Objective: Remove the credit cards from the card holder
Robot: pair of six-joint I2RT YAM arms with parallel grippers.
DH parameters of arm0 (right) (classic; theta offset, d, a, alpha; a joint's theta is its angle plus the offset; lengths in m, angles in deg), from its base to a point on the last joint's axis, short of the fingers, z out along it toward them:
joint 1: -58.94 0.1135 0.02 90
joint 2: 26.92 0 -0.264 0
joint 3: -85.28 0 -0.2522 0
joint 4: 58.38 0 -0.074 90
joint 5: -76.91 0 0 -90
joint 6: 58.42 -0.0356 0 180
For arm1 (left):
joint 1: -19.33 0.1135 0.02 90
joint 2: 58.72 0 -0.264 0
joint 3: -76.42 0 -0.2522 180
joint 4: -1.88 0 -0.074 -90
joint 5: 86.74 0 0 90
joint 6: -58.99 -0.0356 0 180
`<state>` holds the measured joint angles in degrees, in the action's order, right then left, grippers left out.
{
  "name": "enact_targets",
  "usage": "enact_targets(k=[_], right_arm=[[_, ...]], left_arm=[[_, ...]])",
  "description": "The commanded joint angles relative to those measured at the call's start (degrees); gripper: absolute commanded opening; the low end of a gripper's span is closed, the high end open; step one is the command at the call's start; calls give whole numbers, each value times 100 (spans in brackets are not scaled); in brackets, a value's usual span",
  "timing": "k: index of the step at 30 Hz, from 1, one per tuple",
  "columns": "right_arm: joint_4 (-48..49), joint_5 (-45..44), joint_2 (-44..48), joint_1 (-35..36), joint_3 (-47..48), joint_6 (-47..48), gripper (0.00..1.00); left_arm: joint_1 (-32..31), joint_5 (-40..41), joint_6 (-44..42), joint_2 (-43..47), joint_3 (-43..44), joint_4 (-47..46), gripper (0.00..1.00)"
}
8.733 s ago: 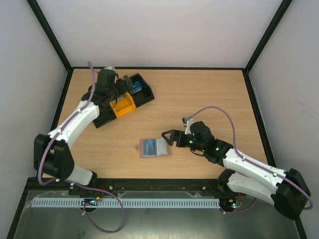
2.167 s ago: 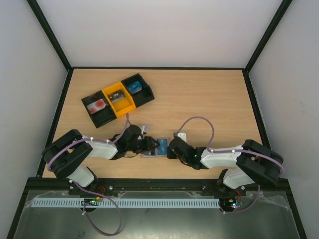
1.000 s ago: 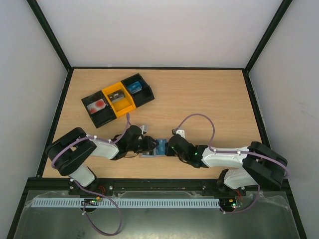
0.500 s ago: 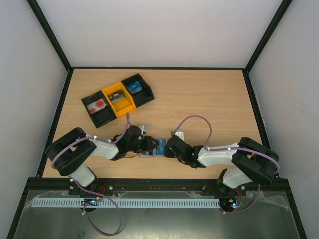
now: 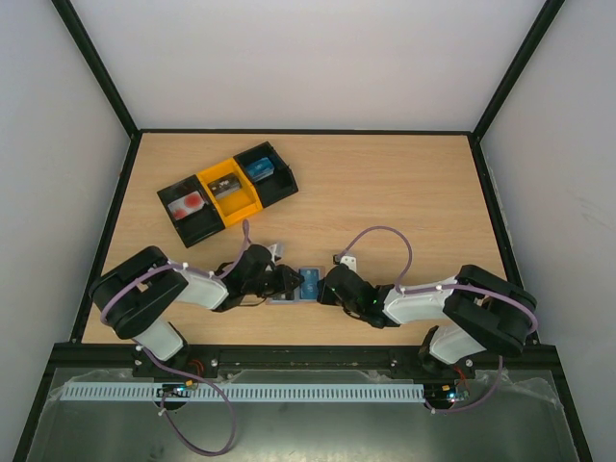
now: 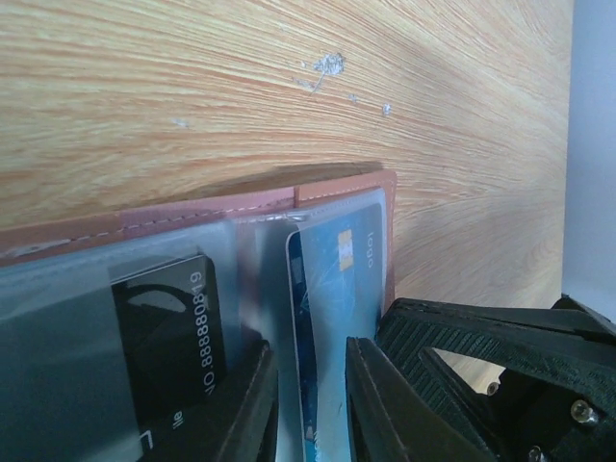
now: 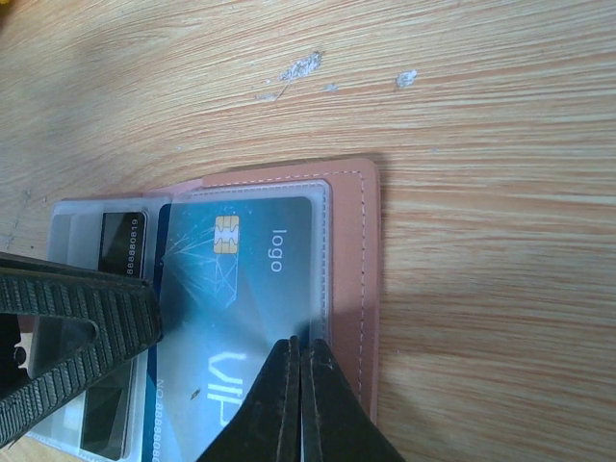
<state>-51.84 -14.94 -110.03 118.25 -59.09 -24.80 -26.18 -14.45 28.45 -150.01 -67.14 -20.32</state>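
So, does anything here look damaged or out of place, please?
Only pale scuff marks on the wooden table just beyond the brown-rimmed card holder; the blue plastic chip card lies straight inside it.

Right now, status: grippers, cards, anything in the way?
Left gripper slightly open astride blue card edge. Right gripper shut, tip on holder. Blue card and black card both in holder. Nothing blocking.

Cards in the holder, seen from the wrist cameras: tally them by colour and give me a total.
Blue card: 1
Black card: 1
Total: 2 cards visible
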Motion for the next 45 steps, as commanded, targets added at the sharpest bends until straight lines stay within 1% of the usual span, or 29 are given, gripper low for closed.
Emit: enact_targets(k=[1,4,7,8,18,20,23,29,34,39,42,45], right_arm=[[-342,108,-213,11,-204,-79,2],[-287,140,-224,11,-212,-96,2],[-280,142,-215,8,-216,-100,2],[-292,130,-210,10,-217,-101,2],[-372,21,-276,9,-241,-171,2],[-370,10,-280,11,-244,-172,2],[-401,-10,-292,11,-216,-147,2],[-466,-44,-274,11,-217,-123,2],[-470,0,-173,10,-177,-75,2],[-626,10,149,6,-41,-35,2],[-425,-11,250,11,-95,-29,2],[-385,-15,154,11,-34,-19,2]], left_arm=[[19,-54,-8,75,-226,-338,20],[18,-169,70,138,-348,-727,14],[30,-282,132,131,-416,-996,4],[26,-322,152,115,-420,-1078,3],[97,-493,359,21,-699,-1749,3],[159,-475,338,52,-712,-1625,3],[279,-388,179,119,-643,-1078,3],[394,-299,127,333,-799,-880,3],[394,-372,128,269,-769,-966,3],[394,-545,166,170,-757,-1212,3],[394,-558,162,128,-741,-1200,3],[394,-571,171,82,-728,-1202,3]])
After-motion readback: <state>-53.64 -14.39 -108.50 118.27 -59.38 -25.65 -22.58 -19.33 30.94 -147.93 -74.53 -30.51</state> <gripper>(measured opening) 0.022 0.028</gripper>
